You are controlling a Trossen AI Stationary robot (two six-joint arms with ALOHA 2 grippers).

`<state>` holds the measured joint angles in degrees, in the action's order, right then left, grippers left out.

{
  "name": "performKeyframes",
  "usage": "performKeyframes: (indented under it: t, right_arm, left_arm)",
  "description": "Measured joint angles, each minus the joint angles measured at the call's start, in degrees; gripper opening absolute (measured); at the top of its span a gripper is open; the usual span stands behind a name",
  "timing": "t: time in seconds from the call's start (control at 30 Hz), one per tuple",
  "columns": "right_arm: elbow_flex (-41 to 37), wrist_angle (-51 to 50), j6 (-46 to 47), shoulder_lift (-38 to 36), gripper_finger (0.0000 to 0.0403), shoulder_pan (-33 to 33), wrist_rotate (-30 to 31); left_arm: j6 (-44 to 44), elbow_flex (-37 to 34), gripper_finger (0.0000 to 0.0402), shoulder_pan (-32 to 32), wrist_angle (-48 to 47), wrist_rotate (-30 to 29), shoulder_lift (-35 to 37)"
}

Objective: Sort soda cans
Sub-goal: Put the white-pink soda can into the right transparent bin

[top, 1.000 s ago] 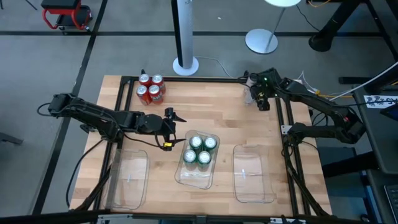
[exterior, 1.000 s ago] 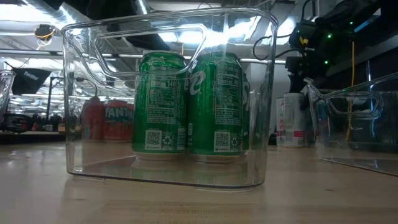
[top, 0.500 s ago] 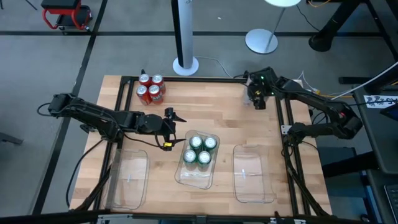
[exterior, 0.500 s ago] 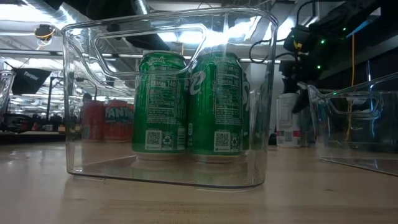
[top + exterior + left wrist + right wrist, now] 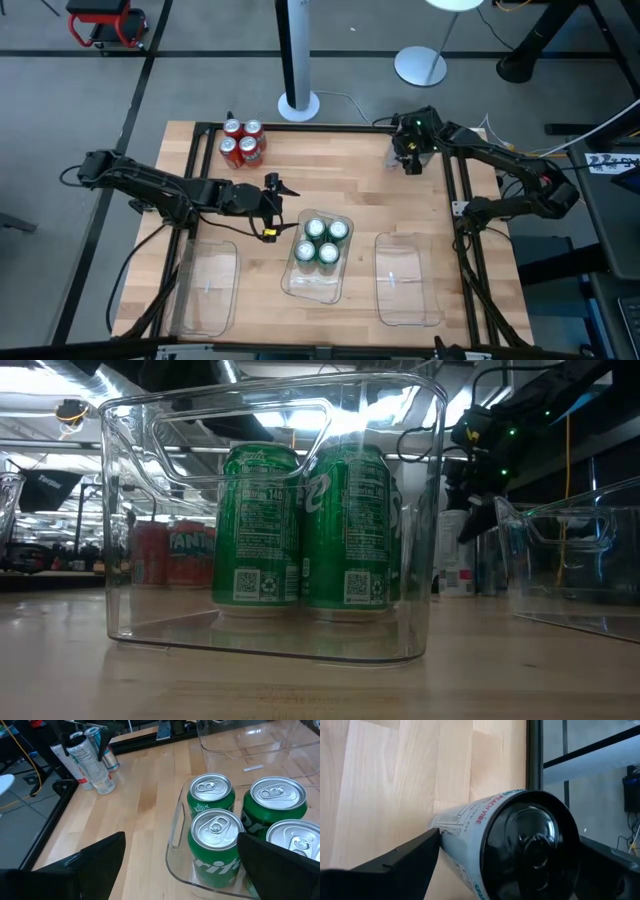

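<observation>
Your left hand [image 5: 272, 208] hangs over the light wooden table [image 5: 330, 180] just beside the middle tray, its two dark fingers [image 5: 95, 857] spread wide with nothing between them. Below it sits an empty clear plastic rectangular tray [image 5: 207, 287] near the table's front edge. Toward the back left corner, four red cylindrical soda cans with silver tops [image 5: 241, 142] stand clustered together, touching one another. In the centre, a second clear plastic tray [image 5: 318, 283] holds four green soda cans with silver tops [image 5: 321, 242], packed two by two at its far end; the low view shows them upright behind the tray's wall. To the right lies a third clear tray [image 5: 405, 279], with no cans in it. Your right hand [image 5: 408, 158] is at the back right corner, by the black frame rail. Its fingers stand wide on either side of a silver-grey soda can with teal and red lettering [image 5: 520, 845]; you cannot tell whether they press on it. More silver-grey cans [image 5: 92, 762] stand there, upright and close together.
</observation>
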<state>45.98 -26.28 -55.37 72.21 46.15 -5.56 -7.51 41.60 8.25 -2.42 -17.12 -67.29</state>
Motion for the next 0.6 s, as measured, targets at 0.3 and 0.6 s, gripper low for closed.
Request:
performKeyframes:
  t: [0.3, 0.6]
  right_arm:
    - [-0.39, -1.65, -0.46, 0.39, 0.0376, 0.00, -0.53]
    - [-0.30, 1.17, -0.56, 3.02, 0.0376, -0.04, -2.58]
  left_arm:
    - [0.02, 0.00, 0.0371, 0.00, -0.01, 0.00, 0.00]
    - [0.03, 0.00, 0.0371, 0.00, 0.00, 0.00, -0.02]
